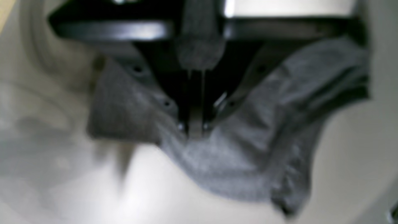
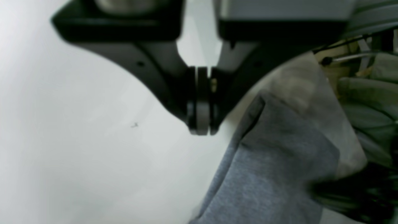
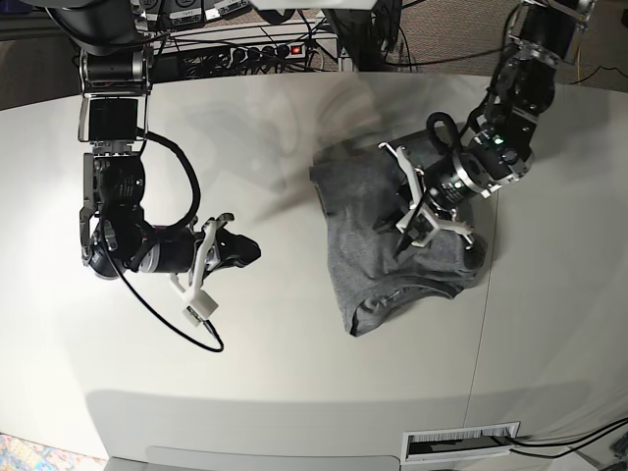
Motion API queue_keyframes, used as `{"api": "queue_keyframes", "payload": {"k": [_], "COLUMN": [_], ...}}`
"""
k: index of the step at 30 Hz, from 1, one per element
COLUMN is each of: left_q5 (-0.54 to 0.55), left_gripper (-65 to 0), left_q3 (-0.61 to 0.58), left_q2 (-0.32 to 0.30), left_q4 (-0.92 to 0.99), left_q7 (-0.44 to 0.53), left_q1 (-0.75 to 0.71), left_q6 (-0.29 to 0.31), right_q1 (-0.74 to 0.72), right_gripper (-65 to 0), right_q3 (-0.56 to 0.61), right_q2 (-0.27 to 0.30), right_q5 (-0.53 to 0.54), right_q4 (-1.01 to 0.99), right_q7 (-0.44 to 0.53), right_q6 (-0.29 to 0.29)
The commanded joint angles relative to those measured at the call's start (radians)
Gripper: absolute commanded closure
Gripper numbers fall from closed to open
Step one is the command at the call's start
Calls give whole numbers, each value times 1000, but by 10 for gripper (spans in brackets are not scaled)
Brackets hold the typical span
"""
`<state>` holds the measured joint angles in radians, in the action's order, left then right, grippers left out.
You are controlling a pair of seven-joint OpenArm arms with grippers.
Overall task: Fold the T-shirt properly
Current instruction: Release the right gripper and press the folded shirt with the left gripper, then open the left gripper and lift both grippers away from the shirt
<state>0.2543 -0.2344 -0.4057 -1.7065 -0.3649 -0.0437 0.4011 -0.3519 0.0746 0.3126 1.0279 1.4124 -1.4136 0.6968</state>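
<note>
The heather-grey T-shirt (image 3: 378, 270) lies bunched in a rumpled heap right of the table's middle. My left gripper (image 3: 404, 234) is raised over its right part, shut, and in the left wrist view a strip of the T-shirt (image 1: 248, 149) runs up between the closed fingers of the left gripper (image 1: 195, 130). My right gripper (image 3: 253, 250) hovers over bare table left of the shirt, apart from it. The right wrist view shows the right gripper (image 2: 202, 124) shut with nothing in it, and a fold of the T-shirt (image 2: 264, 177) to its lower right.
The white table (image 3: 294, 373) spreads around the shirt. A power strip and tangled cables (image 3: 245, 49) sit past the table's far edge. A loose black cable (image 3: 186, 334) from the right arm loops above the table. A slotted panel (image 3: 461, 444) lies at the front edge.
</note>
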Motion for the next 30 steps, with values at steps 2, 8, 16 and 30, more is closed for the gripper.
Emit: {"api": "queue_keyframes", "payload": {"k": [2,8,16,30], "left_q5": [-43,-203,-276,-328], "left_gripper": [0,0,0,0], "left_q3": [8,8,8,8], "left_q2": [9,7,-81,-163], "left_q4": [55,256,352,352], "left_q7": [77,164,258,270], "left_q1": [11,19,62,161], "left_q6": [3,3,3,-1], "right_q1": [-27,-27,-27,-27], "right_gripper": [0,0,0,0], "right_q3": [-6,-6,-18,-18], "right_q2": [9,26,37,47], "right_q5": [26,27,27,22], "right_q4": [20,21,21,22], "right_q7": [17,17,17,17], "right_q6": [1,1,1,1]}}
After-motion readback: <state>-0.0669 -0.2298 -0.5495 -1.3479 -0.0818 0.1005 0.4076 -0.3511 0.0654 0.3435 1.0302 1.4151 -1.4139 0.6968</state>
